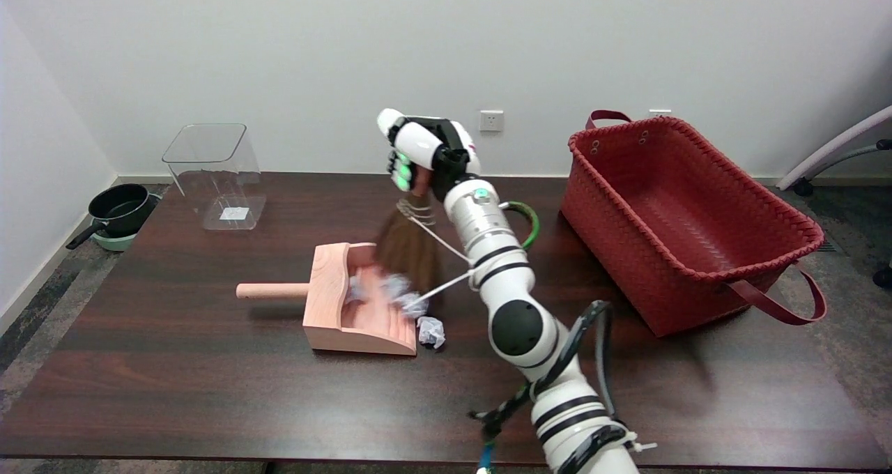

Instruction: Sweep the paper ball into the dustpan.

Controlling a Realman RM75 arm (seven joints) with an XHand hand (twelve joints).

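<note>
Sweeping nearly done
Right hand (418, 150), fingers clamped on the broom (408, 247); paper balls in the dustpan (359, 327), one paper ball (431, 332) left outside.

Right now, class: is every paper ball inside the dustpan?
No: one paper ball lies on the table just outside the dustpan.

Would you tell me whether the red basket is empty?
Empty as far as visible: the red basket shows only its bare woven floor and walls.
</note>
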